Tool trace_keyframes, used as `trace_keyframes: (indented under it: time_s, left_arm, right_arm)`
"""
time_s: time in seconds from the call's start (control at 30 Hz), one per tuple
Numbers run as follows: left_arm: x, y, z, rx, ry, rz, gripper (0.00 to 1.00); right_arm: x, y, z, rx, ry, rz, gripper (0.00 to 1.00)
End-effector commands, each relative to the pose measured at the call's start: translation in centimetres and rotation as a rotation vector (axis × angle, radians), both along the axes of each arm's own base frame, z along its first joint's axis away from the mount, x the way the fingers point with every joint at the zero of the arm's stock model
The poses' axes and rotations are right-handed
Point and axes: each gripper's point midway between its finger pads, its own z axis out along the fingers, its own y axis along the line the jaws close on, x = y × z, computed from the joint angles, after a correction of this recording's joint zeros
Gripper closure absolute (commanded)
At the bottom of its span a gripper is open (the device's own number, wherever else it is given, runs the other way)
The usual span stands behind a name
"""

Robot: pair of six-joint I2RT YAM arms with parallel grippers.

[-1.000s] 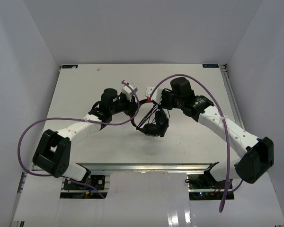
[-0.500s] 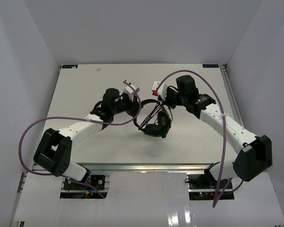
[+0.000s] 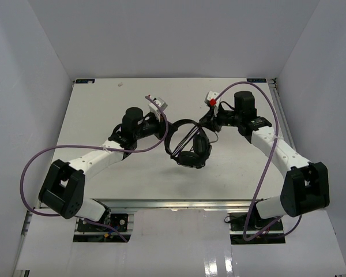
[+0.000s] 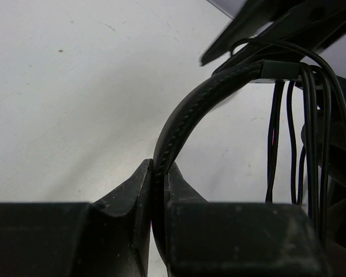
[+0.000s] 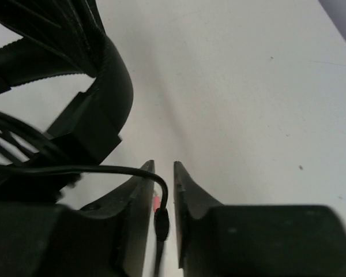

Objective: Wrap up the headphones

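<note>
The headphones [image 3: 190, 157] are near the middle of the table [image 3: 98, 107], with the left gripper [image 4: 160, 173] clamped on the headband at their ten o'clock. At two o'clock, the right gripper [image 5: 164, 173] has narrow jaws around the cord [image 5: 92, 168]; I cannot tell if they pinch it. The next loop probably wants steady tension.

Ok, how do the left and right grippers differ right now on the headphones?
The left gripper is shut on the headband; the right gripper stands slightly apart, the cord passing through its gap, seemingly unpinched. The left grips a thick stitched band, the right brackets a thin wire. Both sit at the headphones.
</note>
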Motion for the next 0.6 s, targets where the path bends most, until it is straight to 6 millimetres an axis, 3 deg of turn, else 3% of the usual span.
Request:
trace_keyframes:
  time_s: [0.0, 0.13, 0.3, 0.43, 0.57]
  left_arm:
    - [-2.6, -1.6, 7.8, -0.170, -0.077, -0.144, 1.00]
    - [-2.5, -1.5, 8.7, -0.201, -0.078, -0.121, 1.00]
    - [-0.7, -0.7, 9.7, -0.240, -0.091, 0.003, 1.00]
    - [1.1, -0.1, 10.2, -0.310, -0.064, 0.121, 1.00]
    - [4.1, 1.9, 9.8, -0.415, -0.009, 0.343, 1.00]
  right_arm:
    - [-0.3, 2.4, 1.8, 0.165, 0.056, 0.146, 0.67]
    - [-1.0, 3.3, 1.0, 0.242, 0.149, 0.213, 0.53]
    - [-2.7, 3.9, -0.8, 0.330, 0.318, 0.245, 0.51]
    - [-3.1, 4.2, -2.0, 0.396, 0.399, 0.246, 0.55]
    - [-2.6, 4.6, -2.7, 0.462, 0.492, 0.214, 0.66]
